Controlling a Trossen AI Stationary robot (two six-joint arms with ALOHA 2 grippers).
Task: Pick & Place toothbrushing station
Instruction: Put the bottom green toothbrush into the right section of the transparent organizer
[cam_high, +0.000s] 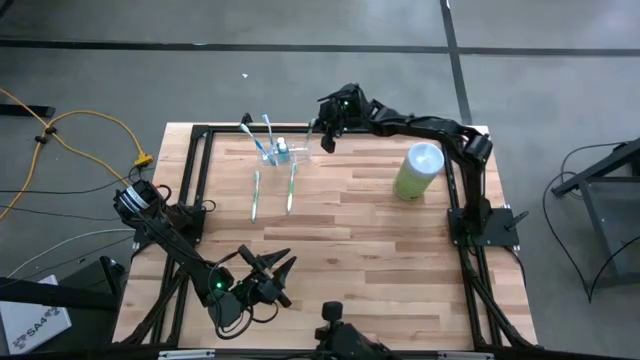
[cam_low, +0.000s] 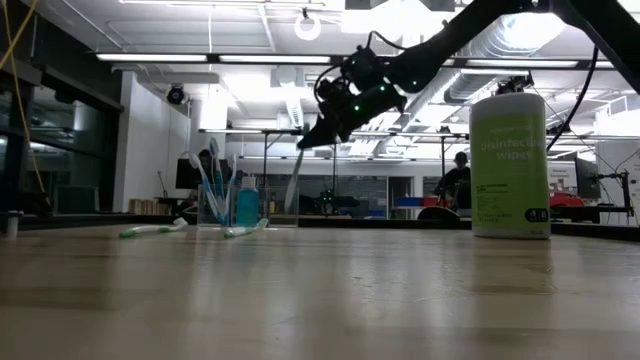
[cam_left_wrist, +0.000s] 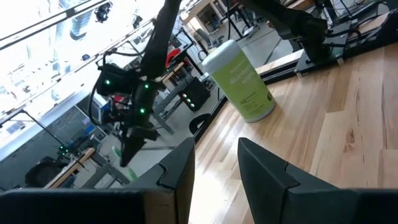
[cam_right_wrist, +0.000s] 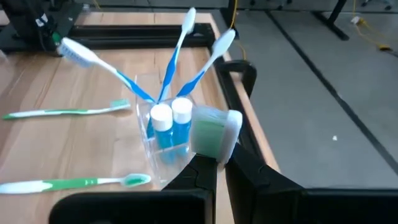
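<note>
The toothbrushing station (cam_right_wrist: 144, 121), a small clear holder, stands on the table near its far edge. In it are upright blue toothbrushes (cam_right_wrist: 177, 59) and two white-capped blue bottles (cam_right_wrist: 171, 124). Two green toothbrushes (cam_high: 255, 195) (cam_high: 291, 188) lie flat on the wood in front of it. My right gripper (cam_high: 322, 138) hovers just right of the station (cam_high: 278, 155), shut on a third green toothbrush (cam_low: 298, 175). My left gripper (cam_high: 270, 270) waits near the front edge, open with nothing between its fingers. My right gripper pinches the green toothbrush between its two fingers, close to the bristle head (cam_right_wrist: 214, 134), which shows just past the fingertips. The fingers slant down from the table's right side. The handle (cam_low: 296, 185) hangs slanting below the gripper, clear of the table.
A light green wipes canister (cam_high: 418, 172) with a pale lid stands upright at the right of the table. A black metal frame (cam_high: 200, 130) runs along the table's edges. Bare wood lies between the two flat toothbrushes and the front edge.
</note>
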